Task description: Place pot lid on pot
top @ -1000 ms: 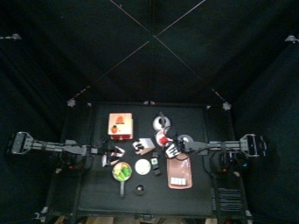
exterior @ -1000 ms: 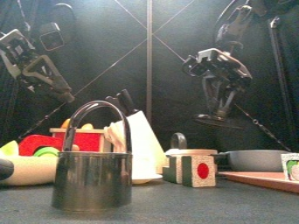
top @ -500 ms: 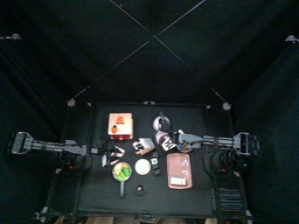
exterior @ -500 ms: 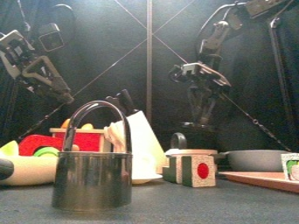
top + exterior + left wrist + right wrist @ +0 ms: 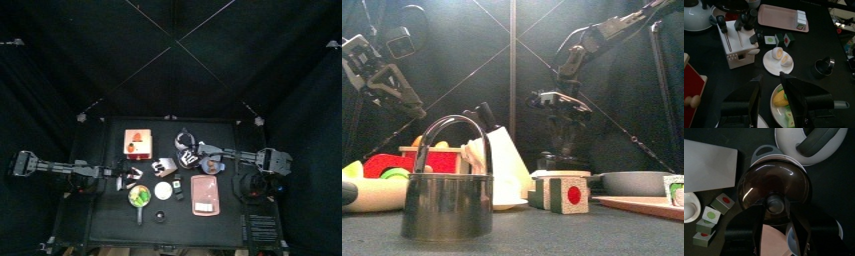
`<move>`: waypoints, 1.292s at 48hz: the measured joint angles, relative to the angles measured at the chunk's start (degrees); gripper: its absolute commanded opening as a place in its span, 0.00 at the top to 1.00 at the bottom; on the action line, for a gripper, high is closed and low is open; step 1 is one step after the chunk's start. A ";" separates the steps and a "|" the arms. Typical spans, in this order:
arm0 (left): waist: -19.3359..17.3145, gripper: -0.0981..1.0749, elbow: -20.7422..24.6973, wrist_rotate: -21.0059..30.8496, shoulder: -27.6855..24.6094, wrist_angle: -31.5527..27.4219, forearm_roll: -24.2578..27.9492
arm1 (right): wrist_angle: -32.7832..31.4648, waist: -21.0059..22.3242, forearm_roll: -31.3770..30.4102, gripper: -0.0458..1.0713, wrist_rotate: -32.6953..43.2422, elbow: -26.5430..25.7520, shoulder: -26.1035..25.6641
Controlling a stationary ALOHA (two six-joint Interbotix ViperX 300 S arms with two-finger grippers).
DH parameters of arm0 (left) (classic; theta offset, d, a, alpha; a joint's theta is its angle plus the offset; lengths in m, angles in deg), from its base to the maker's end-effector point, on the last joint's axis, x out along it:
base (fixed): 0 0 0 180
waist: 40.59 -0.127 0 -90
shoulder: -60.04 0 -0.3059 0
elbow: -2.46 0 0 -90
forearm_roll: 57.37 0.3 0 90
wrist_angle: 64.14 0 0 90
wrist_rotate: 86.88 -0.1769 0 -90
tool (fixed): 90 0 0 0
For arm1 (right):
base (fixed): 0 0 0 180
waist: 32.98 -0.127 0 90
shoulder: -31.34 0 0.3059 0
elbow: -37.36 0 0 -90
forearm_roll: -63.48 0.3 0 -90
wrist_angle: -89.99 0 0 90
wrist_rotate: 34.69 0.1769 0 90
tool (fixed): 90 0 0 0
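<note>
The pot lid (image 5: 774,180) is a dark glass dome with a black knob (image 5: 774,203); it hangs beside the white kettle (image 5: 811,140). A grey loop handle (image 5: 765,151) sticks out at the lid's rim. My right gripper (image 5: 774,210) holds the lid, one jaw on each side of the knob, closed on it. In the front view this gripper (image 5: 556,150) hangs low at the table's middle, with a shallow grey pot (image 5: 629,182) just to its right. My left gripper (image 5: 769,79) stands open and holds nothing, raised over the table's left side (image 5: 402,100).
A steel pail with a bail handle (image 5: 449,200) stands at the front edge. A pink tray (image 5: 707,163), small picture blocks (image 5: 714,215), a white knife block (image 5: 737,45), a plate with an egg (image 5: 781,59) and a red box (image 5: 136,141) crowd the table.
My right arm has swung left toward the table's middle and come down with its jaws still closed on the lid's knob. The left arm has not moved.
</note>
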 measured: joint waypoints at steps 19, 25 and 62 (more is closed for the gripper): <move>0.00 0.28 -0.09 0.00 0.00 0.00 0.00 | -0.09 1.14 0.44 0.32 -0.79 -0.53 0.88; 0.00 0.28 -0.09 0.09 0.00 0.00 0.00 | -0.18 1.14 0.35 0.32 -0.79 -0.53 1.49; 0.09 0.28 -0.09 0.00 0.00 0.00 -0.09 | -1.58 0.97 0.09 0.32 -0.88 -1.93 3.52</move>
